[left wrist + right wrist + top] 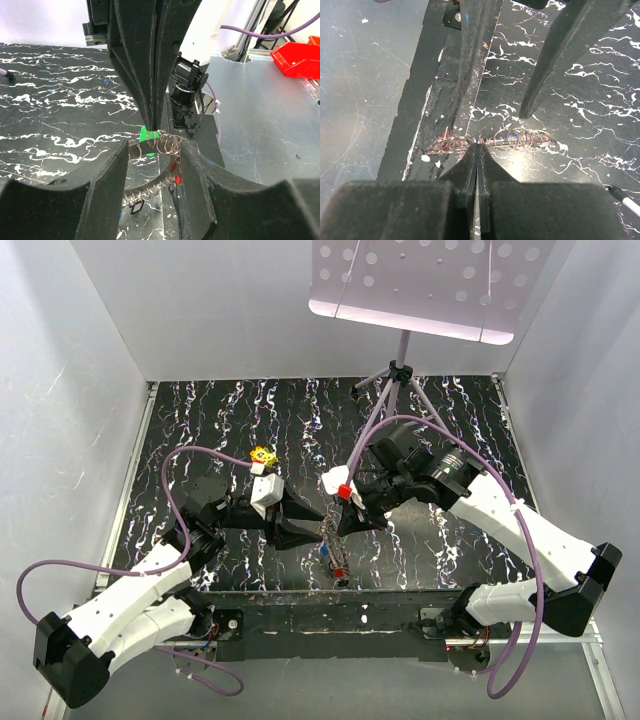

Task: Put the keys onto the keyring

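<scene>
1. Close the left gripper (154,156) slowly and squarely. Its jaws stand half apart and hold nothing, straddling the keyring (169,145) and the green key (146,134) well above the table (55,115).
2. The right gripper (477,147) is fully closed, tips on the ring wire. What it nips is the keyring's wire.
3. Both arms reach inward, left fingers nearly level, right fingers angled down, nearly tip to tip.
</scene>
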Controlling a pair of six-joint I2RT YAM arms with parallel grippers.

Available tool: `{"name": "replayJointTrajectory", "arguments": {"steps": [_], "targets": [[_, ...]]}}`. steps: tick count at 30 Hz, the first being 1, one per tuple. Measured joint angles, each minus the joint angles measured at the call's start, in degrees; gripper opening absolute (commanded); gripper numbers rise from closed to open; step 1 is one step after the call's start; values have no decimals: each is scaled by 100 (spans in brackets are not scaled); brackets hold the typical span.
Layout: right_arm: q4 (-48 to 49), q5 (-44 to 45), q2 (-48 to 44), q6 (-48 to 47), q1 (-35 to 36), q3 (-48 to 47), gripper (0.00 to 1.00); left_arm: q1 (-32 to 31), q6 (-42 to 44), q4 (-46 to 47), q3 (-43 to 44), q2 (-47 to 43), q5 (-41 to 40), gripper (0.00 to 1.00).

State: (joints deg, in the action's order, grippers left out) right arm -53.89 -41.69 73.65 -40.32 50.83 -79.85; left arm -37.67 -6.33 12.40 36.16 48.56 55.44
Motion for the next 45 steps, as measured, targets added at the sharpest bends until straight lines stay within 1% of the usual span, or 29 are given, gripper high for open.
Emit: {"name": "replayJointTrajectory", "arguments": {"steps": [5, 15, 29, 37, 45], "targets": [[11, -4, 9, 136, -72, 0, 1, -118, 85, -146, 11, 20, -223, 43], [44, -9, 37, 286, -127, 0, 1, -461, 256, -317, 70, 341, -632, 41], [125, -50, 37, 389, -136, 0, 1, -664, 431, -481, 214, 579, -874, 28], [138, -57, 37, 424, -175, 0, 1, -708, 461, -492, 216, 636, -876, 17], [153, -81, 37, 442, -175, 0, 1, -726, 483, -555, 262, 662, -879, 16]]}}
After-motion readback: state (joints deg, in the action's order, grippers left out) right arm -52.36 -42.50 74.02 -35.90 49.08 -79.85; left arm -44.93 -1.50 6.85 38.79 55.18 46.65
